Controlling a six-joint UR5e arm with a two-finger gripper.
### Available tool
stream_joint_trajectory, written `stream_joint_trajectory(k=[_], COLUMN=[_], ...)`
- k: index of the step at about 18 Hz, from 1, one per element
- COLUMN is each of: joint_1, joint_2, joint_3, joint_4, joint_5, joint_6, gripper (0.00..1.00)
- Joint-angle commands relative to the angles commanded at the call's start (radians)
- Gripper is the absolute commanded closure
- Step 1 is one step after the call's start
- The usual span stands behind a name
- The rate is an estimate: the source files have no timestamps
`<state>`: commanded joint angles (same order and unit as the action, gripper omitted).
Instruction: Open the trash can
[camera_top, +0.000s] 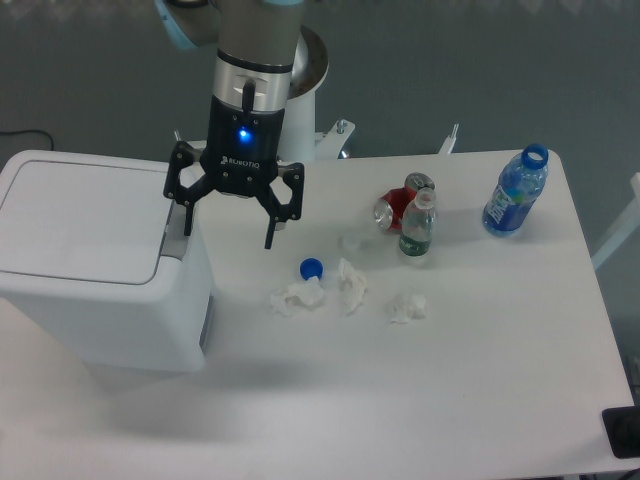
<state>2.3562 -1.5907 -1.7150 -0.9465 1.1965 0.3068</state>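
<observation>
- Below and to the left of the gripper, in the fixed camera's view, the trash can sat with its flat lid down, so the opening itself was not done.
- The gripper's two fingers were spread wide with nothing between them; one fingertip hung right over the grey push-button tab on the can's rim (whether it touched could not be told).
- What was left, by my judgement: press that tab and let the lid rise.
- Right of the gripper stood two bottles, a small clear bottle and, well beyond it, a blue bottle.
- One red can lay just behind the small bottle.
- One blue cap lay just below the gripper's right fingertip.
- Crumpled tissues numbered about three: one, another, a third.
</observation>
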Motion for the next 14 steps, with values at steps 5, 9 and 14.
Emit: stream_joint_trajectory(k=[5, 9, 14], joint_1=[0.0, -0.002, -0.002], joint_2=[-0.006, -0.006, -0.011], joint_3=[0.002, 0.002, 0.002], joint_4=[0.0, 0.0, 0.002], joint_5=[0.0, 0.0, 0.0], joint_6=[0.0, 0.0, 0.002], gripper=[0.0, 0.0, 0.0])
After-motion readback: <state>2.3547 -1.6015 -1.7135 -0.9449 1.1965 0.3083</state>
